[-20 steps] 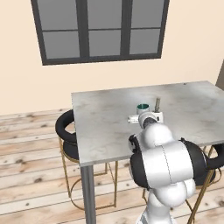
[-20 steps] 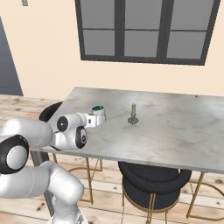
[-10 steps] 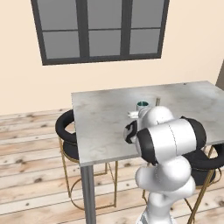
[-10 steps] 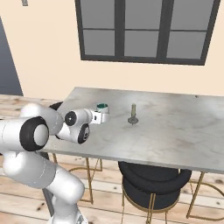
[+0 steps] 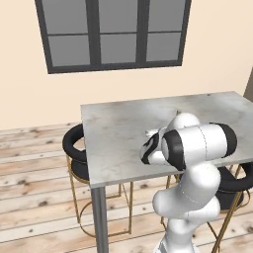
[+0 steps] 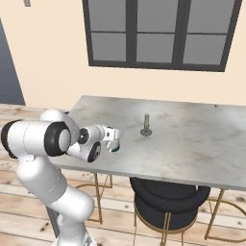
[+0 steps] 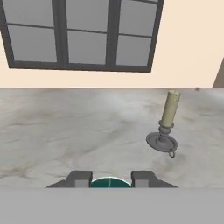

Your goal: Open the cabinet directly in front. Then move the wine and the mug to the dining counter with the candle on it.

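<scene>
The dining counter (image 6: 192,144) is a grey-white marble slab, also in the left base view (image 5: 118,128). The candle (image 6: 146,126) stands on it, a pale stick on a round grey base (image 7: 168,118). The teal and white mug (image 6: 115,145) sits low at the counter's near edge, left of the candle. My gripper (image 6: 113,139) reaches in from the left with its fingertips (image 7: 78,178) on either side of the mug's teal rim (image 7: 110,183). Whether the pads press on it is hidden. The wine and the cabinet are out of view.
Black round stools with gold legs stand under the counter (image 6: 168,197) and at its left end (image 5: 74,148). A dark-framed window (image 6: 158,33) is on the peach wall behind. The floor is pale wood planks.
My arm has swung forward and raised its elbow. The mug has come lower and closer to the counter's near edge, still left of the candle.
</scene>
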You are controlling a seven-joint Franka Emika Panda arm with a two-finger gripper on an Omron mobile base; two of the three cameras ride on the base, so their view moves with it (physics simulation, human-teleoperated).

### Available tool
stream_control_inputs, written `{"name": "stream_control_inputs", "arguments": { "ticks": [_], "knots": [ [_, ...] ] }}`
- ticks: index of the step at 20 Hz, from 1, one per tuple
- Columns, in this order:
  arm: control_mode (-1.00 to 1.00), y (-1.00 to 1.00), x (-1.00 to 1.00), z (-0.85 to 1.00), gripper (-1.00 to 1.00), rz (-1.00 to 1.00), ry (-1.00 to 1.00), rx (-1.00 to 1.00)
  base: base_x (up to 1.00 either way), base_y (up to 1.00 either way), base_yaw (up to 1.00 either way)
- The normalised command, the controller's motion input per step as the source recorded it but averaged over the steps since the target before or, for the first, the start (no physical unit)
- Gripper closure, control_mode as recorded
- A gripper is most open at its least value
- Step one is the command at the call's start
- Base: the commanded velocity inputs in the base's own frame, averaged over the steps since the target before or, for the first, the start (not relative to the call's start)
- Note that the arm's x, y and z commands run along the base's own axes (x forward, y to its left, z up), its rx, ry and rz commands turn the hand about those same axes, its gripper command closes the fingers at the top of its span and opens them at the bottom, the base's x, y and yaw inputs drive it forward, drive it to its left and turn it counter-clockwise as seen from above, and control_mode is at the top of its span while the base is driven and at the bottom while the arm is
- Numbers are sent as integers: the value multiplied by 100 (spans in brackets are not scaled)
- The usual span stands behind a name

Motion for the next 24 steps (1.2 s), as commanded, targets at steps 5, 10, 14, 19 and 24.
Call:
{"name": "stream_control_inputs", "arguments": {
  "ticks": [5, 10, 14, 19, 24],
  "knots": [
    [-100, 0, 0, 5, -100, 0, 0, 0, 0, 0, 0],
    [-100, 0, -2, 82, -100, 0, 0, 5, 0, 0, 0],
    [-100, 0, -24, 100, -100, 0, 5, 9, 0, 0, 0],
    [-100, 0, -55, 100, -100, 0, 30, 6, 0, 0, 0],
    [-100, 0, -77, 100, -100, 0, 59, 3, 0, 0, 0]
  ]
}}
